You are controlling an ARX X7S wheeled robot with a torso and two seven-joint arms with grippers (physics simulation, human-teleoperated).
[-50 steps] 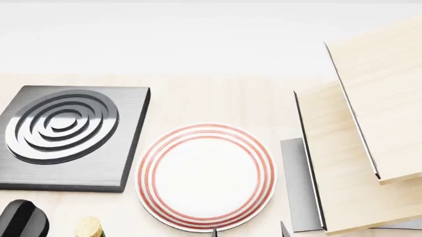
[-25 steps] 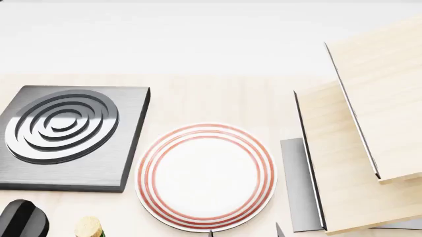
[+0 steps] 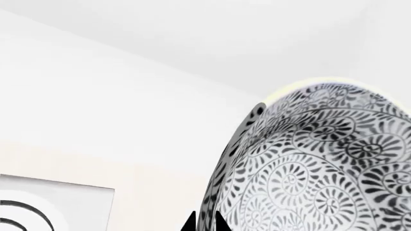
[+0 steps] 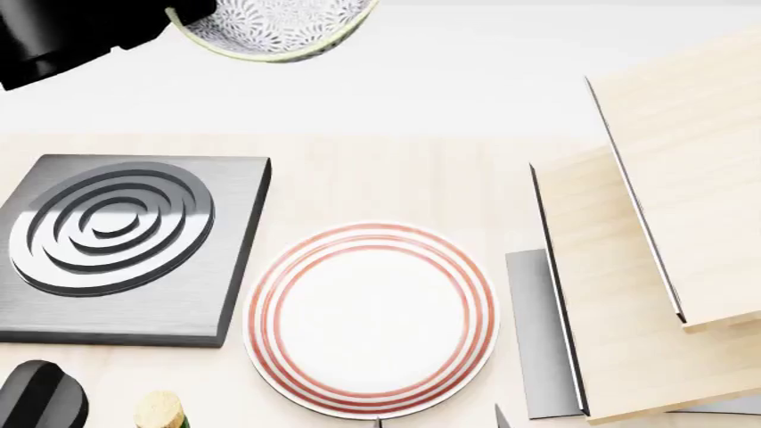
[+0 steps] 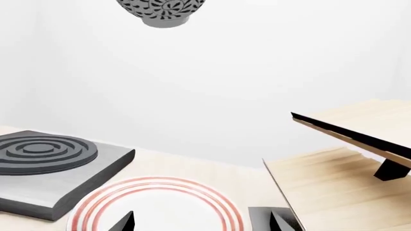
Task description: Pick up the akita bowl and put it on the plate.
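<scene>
The akita bowl (image 4: pixel 276 25), white with a dense dark floral pattern, hangs high in the air at the top left of the head view, above the far side of the burner. My left gripper (image 3: pixel 205 224) is shut on its rim, one black fingertip (image 3: pixel 188 224) on each side of the wall; the bowl (image 3: pixel 314 168) fills the lower right of that view. The plate (image 4: pixel 371 319), white with red rings, lies bare on the wooden counter. My right gripper (image 5: pixel 202 222) stands open low over the plate's (image 5: pixel 157 202) near edge, and the bowl (image 5: pixel 161 10) shows far above it.
A dark grey square burner (image 4: pixel 119 245) with rings sits left of the plate. Tilted pale wooden boards (image 4: pixel 666 241) and a grey panel (image 4: pixel 537 330) crowd the right side. A black round object (image 4: pixel 42 397) and a cork (image 4: pixel 160 410) lie at the front left.
The bowl and the black left arm have come into the head view at the top left; half a second ago neither showed. Plate, burner and boards have not moved.
</scene>
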